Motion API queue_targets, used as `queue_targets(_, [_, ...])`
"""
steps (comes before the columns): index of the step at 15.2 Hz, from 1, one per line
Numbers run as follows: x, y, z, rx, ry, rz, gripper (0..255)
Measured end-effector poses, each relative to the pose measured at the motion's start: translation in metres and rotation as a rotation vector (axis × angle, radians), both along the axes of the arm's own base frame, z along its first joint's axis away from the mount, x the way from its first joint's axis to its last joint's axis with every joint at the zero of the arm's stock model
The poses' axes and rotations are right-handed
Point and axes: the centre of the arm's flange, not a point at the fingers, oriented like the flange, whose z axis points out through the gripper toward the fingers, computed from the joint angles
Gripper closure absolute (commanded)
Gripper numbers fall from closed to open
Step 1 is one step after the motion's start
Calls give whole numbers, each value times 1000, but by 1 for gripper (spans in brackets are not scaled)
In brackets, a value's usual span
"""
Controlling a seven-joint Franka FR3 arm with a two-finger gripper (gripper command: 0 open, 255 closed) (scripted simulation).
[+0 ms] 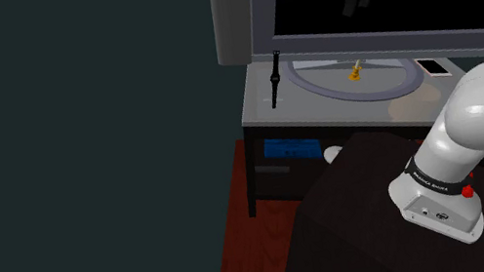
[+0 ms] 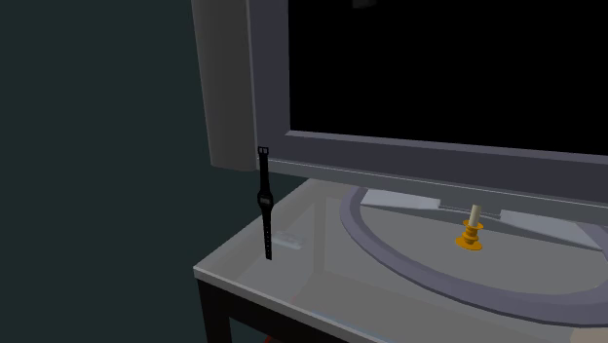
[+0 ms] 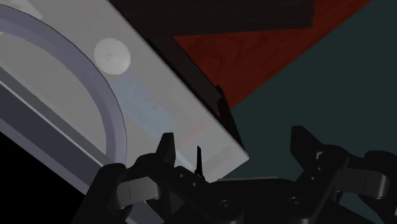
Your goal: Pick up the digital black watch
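The arm (image 1: 483,109) is glossy white with rounded links; a dark band (image 1: 431,181) with pale lettering (too small to read) rings the joint above its white base (image 1: 437,212), which bears a red button (image 1: 466,191). The gripper (image 3: 233,135) is all black, its fingers (image 3: 167,149) angular and pointed, with round recesses behind them.

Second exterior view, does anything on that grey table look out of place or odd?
Yes. The black watch stands upright on one strap end near the table's corner, strap stretched straight, instead of lying flat. Whether it leans on the screen frame behind it, I cannot tell.
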Motion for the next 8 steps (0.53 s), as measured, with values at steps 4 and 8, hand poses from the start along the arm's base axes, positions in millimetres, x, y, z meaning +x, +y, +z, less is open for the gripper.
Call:
queue_targets(4, [27, -1, -13, 2, 5, -39, 0])
queue_targets(8, [71, -1, -37, 7, 14, -112, 0])
